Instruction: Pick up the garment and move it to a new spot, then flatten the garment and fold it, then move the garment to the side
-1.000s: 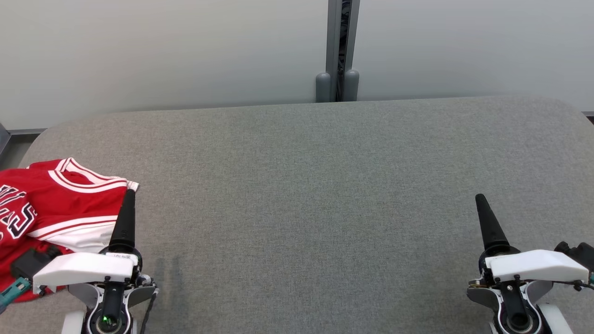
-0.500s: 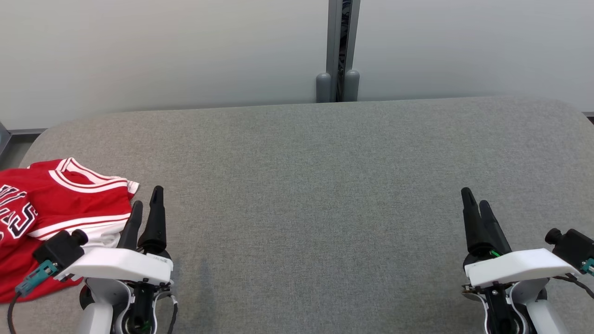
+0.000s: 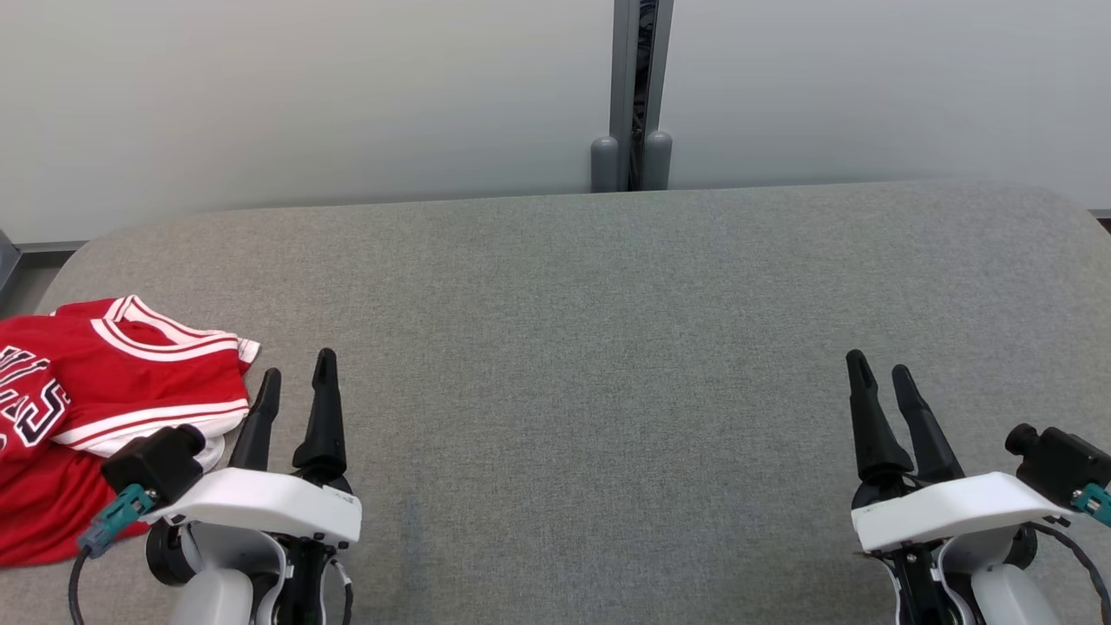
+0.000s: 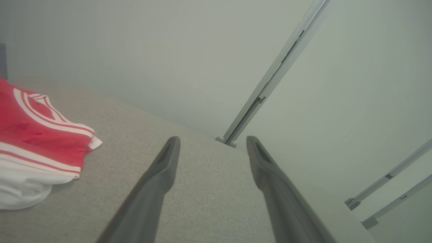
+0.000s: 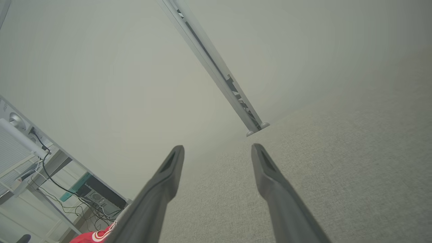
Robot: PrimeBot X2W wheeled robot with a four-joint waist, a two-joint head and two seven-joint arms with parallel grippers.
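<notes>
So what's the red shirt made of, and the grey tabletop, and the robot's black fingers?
The red shirt looks like thin, smooth sports-jersey fabric, probably polyester: it lies in soft folds with white stripe trim. The grey tabletop seems covered in woven cloth or felt; a fine matte weave shows. The fingers look like matte plastic or rubber; I can't tell which.

A red garment (image 3: 104, 391) with white striped trim lies loosely folded at the tabletop's (image 3: 608, 347) left edge.
</notes>
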